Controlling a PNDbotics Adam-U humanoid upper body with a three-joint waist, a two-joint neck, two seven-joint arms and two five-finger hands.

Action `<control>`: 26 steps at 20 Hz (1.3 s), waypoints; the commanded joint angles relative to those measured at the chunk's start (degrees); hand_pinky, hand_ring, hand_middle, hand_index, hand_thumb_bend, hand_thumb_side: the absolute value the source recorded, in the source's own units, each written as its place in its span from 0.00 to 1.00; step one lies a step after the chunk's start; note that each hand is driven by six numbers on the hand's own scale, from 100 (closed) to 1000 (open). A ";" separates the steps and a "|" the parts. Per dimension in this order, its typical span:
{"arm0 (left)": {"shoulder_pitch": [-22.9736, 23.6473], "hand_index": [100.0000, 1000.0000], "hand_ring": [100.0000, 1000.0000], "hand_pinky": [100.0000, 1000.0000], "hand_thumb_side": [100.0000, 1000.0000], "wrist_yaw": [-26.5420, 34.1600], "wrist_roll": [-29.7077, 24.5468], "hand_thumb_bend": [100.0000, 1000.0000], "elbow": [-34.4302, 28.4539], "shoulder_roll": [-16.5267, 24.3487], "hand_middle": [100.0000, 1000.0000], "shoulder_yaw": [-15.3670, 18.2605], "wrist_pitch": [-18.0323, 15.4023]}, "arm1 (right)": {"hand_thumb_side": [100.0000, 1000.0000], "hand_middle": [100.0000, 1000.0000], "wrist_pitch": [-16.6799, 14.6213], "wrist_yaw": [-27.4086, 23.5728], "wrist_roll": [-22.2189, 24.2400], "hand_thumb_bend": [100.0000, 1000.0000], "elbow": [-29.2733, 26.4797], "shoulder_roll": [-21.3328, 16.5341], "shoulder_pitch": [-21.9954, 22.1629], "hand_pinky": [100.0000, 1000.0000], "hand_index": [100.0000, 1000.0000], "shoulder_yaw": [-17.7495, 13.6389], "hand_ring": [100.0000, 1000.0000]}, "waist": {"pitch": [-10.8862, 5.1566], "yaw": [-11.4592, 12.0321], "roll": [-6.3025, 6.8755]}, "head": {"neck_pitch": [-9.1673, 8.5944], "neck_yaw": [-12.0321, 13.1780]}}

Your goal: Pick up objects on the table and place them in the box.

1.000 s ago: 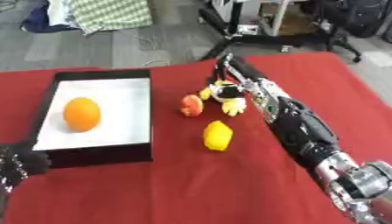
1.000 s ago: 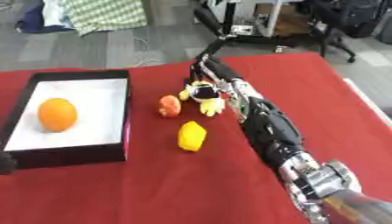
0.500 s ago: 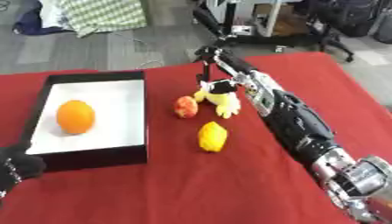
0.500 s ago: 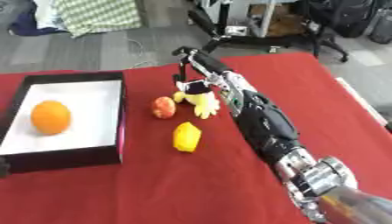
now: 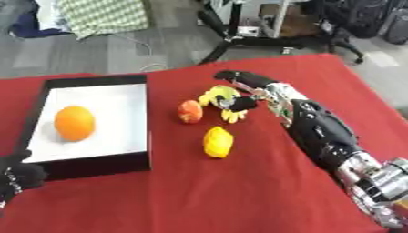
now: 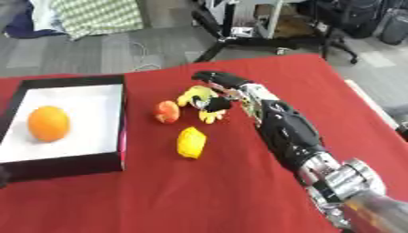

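target: yellow stuffed toy, on the red table, centre-far; right hand is on it
right hand: comes in from 5 o'clock along the forearm, sits over the toy's 2 o'clock side; dark fingers reach past the toy's far edge, a dark tip lies across its middle. It's open, not a closed pinch; nothing lifted
step: about to grasp the toy, my read
how to do it well: wrap across the thick middle, not the loose yellow ends; lift straight up before moving toward 9 o'clock, since the red fruit sits right in that path
red fruit: round, just beside the toy at its 9 o'clock; touching or not, can't tell
lemon: yellow, at 6 o'clock from the toy, apart from it
box: black walls, white floor, at 9 o'clock from the toy, well apart
box contents: one orange, left-centre of the floor; rest of floor bare
left hand: black, at the lower left corner by the box's near wall, fingers curled, holding nothing
progress: one item boxed, three left on the cloth
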 commanded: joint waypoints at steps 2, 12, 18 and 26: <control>-0.43 0.79 0.61 0.66 1.00 -0.36 0.17 0.00 -0.91 0.77 0.54 0.47 -0.06 | 0.78 1.00 1.24 1.49 6.96 0.00 -3.27 -1.71 -1.21 1.00 1.00 -3.24 1.00 | -1.43 -0.13 0.56 | -0.44 -0.12; -0.48 0.79 0.61 0.66 1.00 -0.40 0.22 0.00 -1.00 0.79 0.54 0.52 -0.10 | 0.25 0.66 2.30 9.11 13.91 0.00 -2.85 -1.51 -0.91 0.93 0.94 -3.41 0.83 | -1.34 -0.05 0.51 | -0.78 -0.36; -0.44 0.79 0.61 0.66 1.00 -0.39 0.25 0.00 -1.00 0.81 0.54 0.52 -0.08 | 0.17 0.26 2.53 9.80 6.14 0.00 -5.69 -1.27 -1.07 0.86 0.50 -4.06 0.57 | -1.36 -0.07 0.48 | -0.82 -0.47; -0.29 0.79 0.61 0.66 1.00 -0.38 0.18 0.00 -0.93 0.86 0.54 0.42 -0.09 | 0.11 0.19 -0.12 0.45 0.41 0.00 -10.88 -1.17 -2.66 0.87 0.43 -2.47 0.54 | -1.73 0.10 0.32 | -0.68 -0.75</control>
